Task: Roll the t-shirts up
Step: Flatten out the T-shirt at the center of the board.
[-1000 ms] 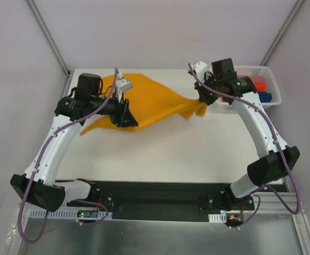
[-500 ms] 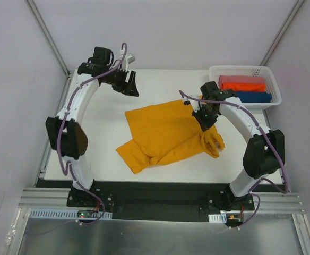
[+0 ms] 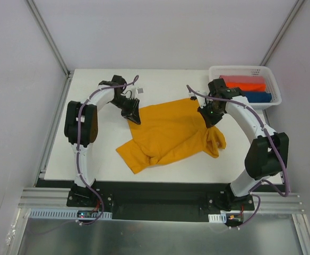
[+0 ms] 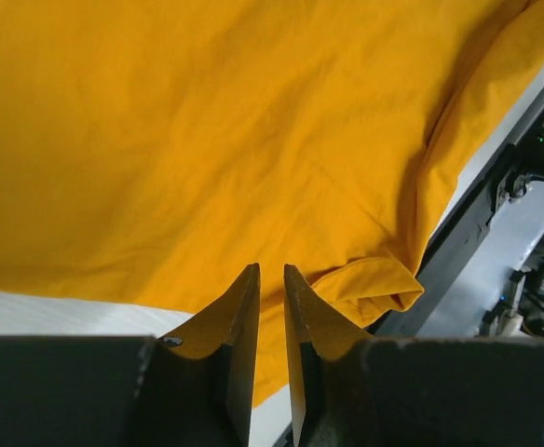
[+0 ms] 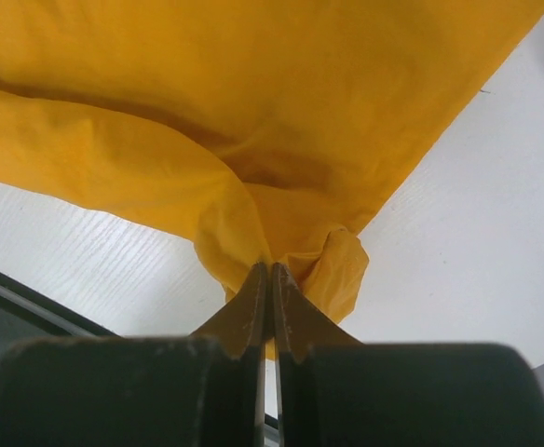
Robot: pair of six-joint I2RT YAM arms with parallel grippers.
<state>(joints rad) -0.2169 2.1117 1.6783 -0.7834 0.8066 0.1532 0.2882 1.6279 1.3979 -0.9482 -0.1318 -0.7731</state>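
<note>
A mustard-yellow t-shirt (image 3: 168, 133) lies rumpled on the white table (image 3: 160, 82), one sleeve folded toward the front left. My left gripper (image 3: 135, 116) points down at the shirt's back left corner. In the left wrist view its jaws (image 4: 270, 270) stand a narrow gap apart over the cloth (image 4: 207, 140), and nothing is visibly pinched. My right gripper (image 3: 212, 119) sits at the shirt's right edge. The right wrist view shows it (image 5: 272, 265) shut on a bunched fold of the shirt (image 5: 253, 93).
A white basket (image 3: 274, 87) stands at the back right corner with a folded red cloth (image 3: 242, 83) and a blue one (image 3: 256, 96) inside. The black base rail (image 3: 155, 194) runs along the near edge.
The shirt, earlier stretched in the air between both grippers, now lies on the table. My left arm let go, swung out to the back left, then returned to the shirt's corner with narrowed jaws.
</note>
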